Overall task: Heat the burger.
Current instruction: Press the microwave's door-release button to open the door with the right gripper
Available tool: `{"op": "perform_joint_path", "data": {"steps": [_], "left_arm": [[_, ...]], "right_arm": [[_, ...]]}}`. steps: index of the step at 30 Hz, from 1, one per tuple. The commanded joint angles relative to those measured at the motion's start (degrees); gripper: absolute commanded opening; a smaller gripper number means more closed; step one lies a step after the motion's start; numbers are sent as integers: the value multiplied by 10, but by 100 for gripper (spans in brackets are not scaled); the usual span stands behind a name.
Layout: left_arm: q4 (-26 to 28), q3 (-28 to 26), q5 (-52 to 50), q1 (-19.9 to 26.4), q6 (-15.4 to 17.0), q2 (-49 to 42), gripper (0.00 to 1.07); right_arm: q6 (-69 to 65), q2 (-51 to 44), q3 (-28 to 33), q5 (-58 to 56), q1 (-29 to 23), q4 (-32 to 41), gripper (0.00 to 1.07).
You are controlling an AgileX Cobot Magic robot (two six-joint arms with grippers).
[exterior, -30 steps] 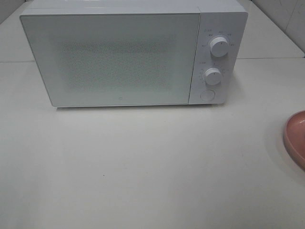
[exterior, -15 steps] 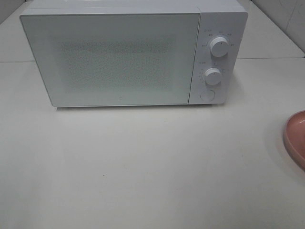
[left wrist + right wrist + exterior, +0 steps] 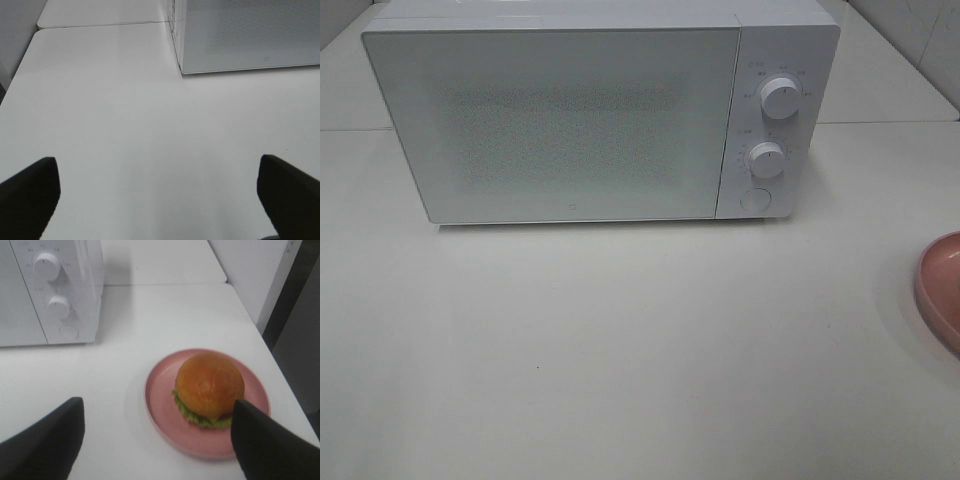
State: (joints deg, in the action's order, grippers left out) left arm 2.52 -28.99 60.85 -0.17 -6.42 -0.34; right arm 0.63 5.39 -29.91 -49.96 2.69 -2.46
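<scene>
Jaws on both arms stand wide and empty; the burger (image 3: pixel 210 387) rests on the pink plate (image 3: pixel 160 390) right of the microwave (image 3: pixel 570 120), so centre the right jaws around its bun before closing gently.

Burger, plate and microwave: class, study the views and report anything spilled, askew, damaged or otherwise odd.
Nothing stands out. The burger sits upright and whole on the plate, with nothing spilled. The microwave has its door shut and looks undamaged. The plate does lie near the edge of the table.
</scene>
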Motion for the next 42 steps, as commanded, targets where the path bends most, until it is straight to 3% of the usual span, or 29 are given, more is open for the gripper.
{"op": "perform_joint_path", "data": {"steps": [1, 3, 5, 6, 7, 8, 9, 10, 11, 26, 31, 42], "left_arm": [[6, 1, -9, -3, 1, -10, 105], [6, 1, -9, -3, 1, -10, 105], [6, 1, -9, -3, 1, -10, 105], [6, 1, -9, -3, 1, -10, 105], [6, 1, -9, -3, 1, -10, 105], [6, 1, -9, -3, 1, -10, 105], [6, 1, -9, -3, 1, -10, 105], [6, 1, -9, -3, 1, -10, 105], [6, 1, -9, -3, 1, -10, 105], [6, 1, -9, -3, 1, -10, 105], [6, 1, -9, -3, 1, -10, 105], [6, 1, -9, -3, 1, -10, 105]], "right_arm": [[23, 70, -4, 149, 4, -2, 61], [23, 88, -3, 187, 4, -1, 56], [30, 138, 6, 286, 4, -1, 38], [30, 138, 6, 286, 4, -1, 38], [43, 168, 19, 364, 4, -1, 23], [44, 186, 27, 400, 4, -1, 15], [44, 186, 27, 400, 4, -1, 15], [44, 218, 41, 463, 4, -1, 2], [44, 237, 49, 496, 4, -1, 0], [7, 486, 143, 849, 4, -13, 0], [-65, 608, 176, 990, 4, -80, 0], [-85, 745, 182, 1106, 4, -125, 0]]}}
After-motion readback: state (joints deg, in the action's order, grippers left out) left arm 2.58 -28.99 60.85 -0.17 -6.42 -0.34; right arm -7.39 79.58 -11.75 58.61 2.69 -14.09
